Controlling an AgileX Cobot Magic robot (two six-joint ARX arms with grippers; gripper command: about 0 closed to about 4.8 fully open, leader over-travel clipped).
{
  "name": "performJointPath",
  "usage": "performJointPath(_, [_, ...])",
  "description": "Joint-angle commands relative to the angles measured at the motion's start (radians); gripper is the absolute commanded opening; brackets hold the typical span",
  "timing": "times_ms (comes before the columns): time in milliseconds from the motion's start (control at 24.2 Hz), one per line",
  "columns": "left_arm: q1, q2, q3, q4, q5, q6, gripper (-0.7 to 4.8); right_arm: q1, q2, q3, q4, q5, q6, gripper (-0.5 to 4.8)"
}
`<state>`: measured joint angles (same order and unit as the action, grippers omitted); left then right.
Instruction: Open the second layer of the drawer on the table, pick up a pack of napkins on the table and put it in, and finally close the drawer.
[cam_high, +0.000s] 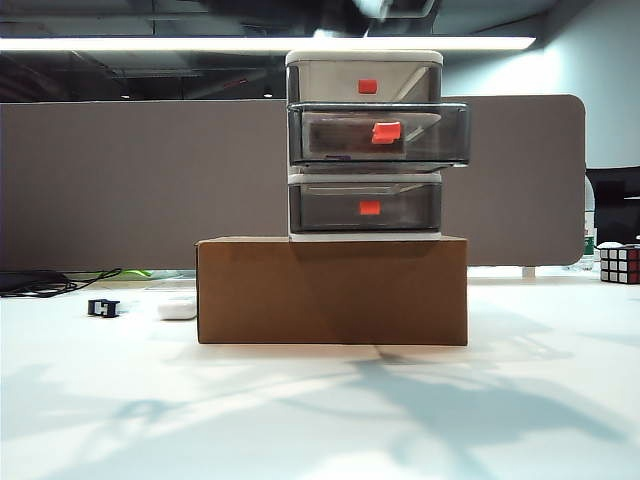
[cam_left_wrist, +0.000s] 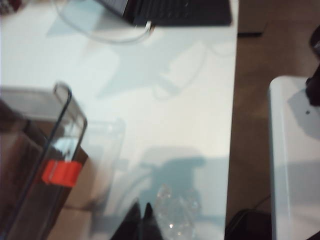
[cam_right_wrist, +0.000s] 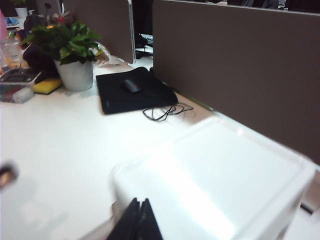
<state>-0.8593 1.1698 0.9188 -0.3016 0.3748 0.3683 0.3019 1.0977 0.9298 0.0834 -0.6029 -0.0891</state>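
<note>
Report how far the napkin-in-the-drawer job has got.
Done: the second layer stands pulled out past the frame of the drawer, which sits on a cardboard box.

In hand: nothing visibly; the left gripper and right gripper are both shut and empty. The right one hovers near the cabinet's top.

Left: no pack of napkins can be made out in any view, so whether it is already inside is unclear. Closing remains.

One drawer (cam_high: 365, 145) cabinet with three drawers, one cardboard box (cam_high: 332, 290), one Rubik's cube (cam_high: 619, 264)
</note>
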Motion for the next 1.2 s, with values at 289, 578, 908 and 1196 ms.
performJointPath(289, [0.047,0.123,-0.043,0.221,-0.134,-0.003,-0.06,0.008,0.334,0.321,-0.121,-0.050,0.008,-0.05])
performJointPath(578, [0.063,0.212,-0.043,0.338,-0.237,-0.006,-0.06,0.008,0.399,0.331,-0.214,-0.046,-0.014,-0.05])
performJointPath(908, [0.063,0.220,-0.043,0.427,-0.423,-0.002,-0.06,0.008,0.399,0.331,-0.296,0.005,-0.079,-0.05])
performJointPath(1196, [0.063,0.220,-0.043,0.461,-0.575,-0.001,-0.06,0.008,0.399,0.331,-0.297,0.005,-0.079,-0.05])
